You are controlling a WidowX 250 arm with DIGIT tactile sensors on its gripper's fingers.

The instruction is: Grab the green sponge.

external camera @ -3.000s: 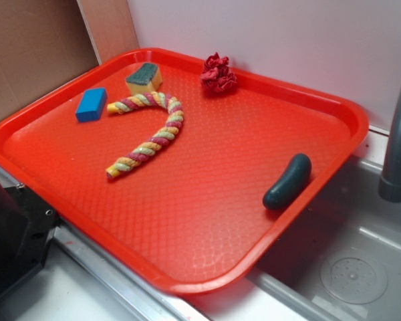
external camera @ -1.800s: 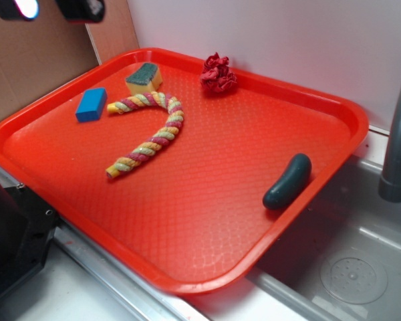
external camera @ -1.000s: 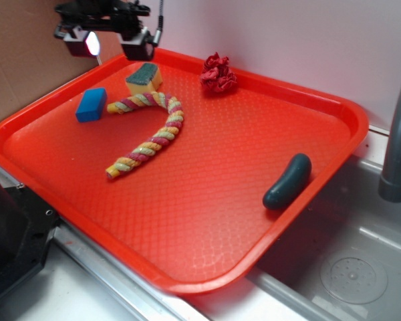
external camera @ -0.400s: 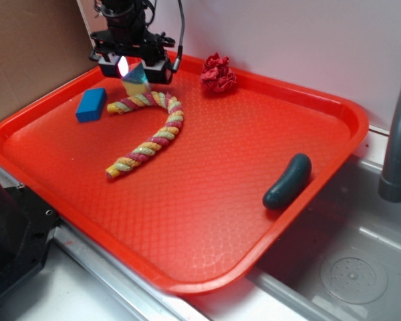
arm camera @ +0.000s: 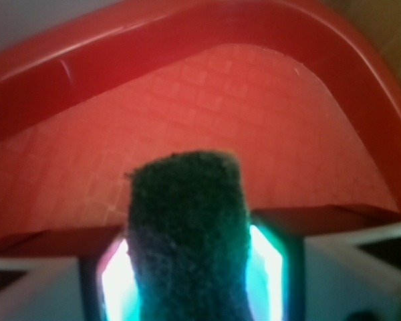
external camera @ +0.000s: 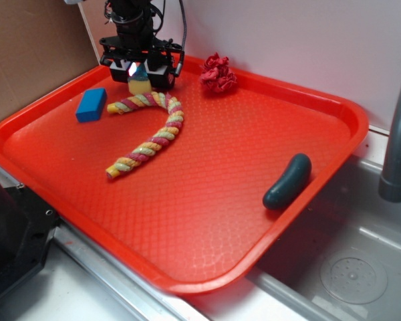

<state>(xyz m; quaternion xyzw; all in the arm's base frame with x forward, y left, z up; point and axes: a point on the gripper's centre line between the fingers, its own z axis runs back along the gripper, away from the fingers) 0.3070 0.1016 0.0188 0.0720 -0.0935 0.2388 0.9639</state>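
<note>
The green sponge point(external camera: 140, 85) lies in the far left corner of the red tray point(external camera: 347, 114), and only its yellow side and a strip of its green top show under the arm. My gripper point(external camera: 142, 75) has come down over it and closed on it, one finger on each side. In the wrist view the dark green scouring face point(arm camera: 184, 234) fills the middle between the two fingers point(arm camera: 347, 274). A bright lit pad shows on each side of the sponge, pressed against it. The gripper point(arm camera: 190, 281) points nearly straight down.
A blue block point(external camera: 91, 104) lies left of the sponge. A striped rope toy point(external camera: 150, 130) curves just in front of it, and a red crumpled cloth point(external camera: 218, 73) sits to its right. A dark green cucumber point(external camera: 287, 181) rests by the tray's right rim. A sink point(external camera: 347, 267) and faucet point(external camera: 397, 134) are at the right.
The gripper came in from the upper left and dropped over the sponge; it now sits lower, astride it. The sponge and the other objects have not moved.
</note>
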